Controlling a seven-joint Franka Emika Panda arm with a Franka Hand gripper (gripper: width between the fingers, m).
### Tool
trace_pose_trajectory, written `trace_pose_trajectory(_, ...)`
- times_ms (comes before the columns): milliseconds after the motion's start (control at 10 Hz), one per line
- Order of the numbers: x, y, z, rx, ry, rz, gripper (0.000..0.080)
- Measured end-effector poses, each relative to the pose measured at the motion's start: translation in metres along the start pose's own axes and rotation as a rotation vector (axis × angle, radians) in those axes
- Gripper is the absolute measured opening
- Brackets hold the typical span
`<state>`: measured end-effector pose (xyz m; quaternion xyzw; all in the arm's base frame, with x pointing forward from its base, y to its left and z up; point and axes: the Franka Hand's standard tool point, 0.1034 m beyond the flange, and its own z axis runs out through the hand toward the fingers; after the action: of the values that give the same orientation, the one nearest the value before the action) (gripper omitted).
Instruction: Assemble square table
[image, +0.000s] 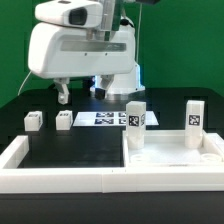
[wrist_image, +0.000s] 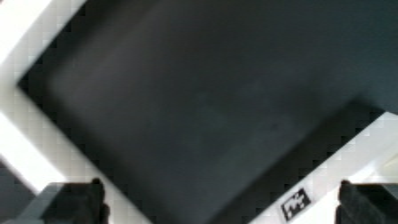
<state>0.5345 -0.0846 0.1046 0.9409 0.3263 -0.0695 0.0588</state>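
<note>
The end effector (wrist_image: 217, 208) hangs spread wide, pinching nothing, above the black tabletop (wrist_image: 196, 110) — the white plastic square top (image: 165, 150) lies at four o'clock in the exterior view.

Open black worktop (image: 75, 150) in the centre. Small legs (image: 35, 120) lie at the exterior view's left, upright legs (image: 135, 118) stand on the square top (image: 170, 160), and a border wall (image: 60, 180) fences the front.

Robotics lab: green backdrop (image: 190, 40), black table (image: 70, 150), tagged marker board (image: 100, 119).

No readable text; only black-and-white tags (image: 136, 118) on the legs (image: 194, 106) and marker board (image: 96, 119).
</note>
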Motion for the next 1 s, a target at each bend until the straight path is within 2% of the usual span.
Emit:
trace_pose_trajectory(100,-0.009,-0.008,0.004,0.041,-0.055,0.042,0.0649)
trace_pose_trajectory(400,-0.030,-0.016,0.022,0.075,-0.082,0.039,0.0649)
trace_pose_trajectory(500,-0.025,-0.015,0.019,0.069,-0.076,0.035,0.0649)
trace_pose_trajectory(800,-0.025,-0.015,0.019,0.069,-0.075,0.034,0.0649)
trace_pose_trajectory(1000,-0.032,-0.013,0.022,0.075,-0.080,0.076,0.0649)
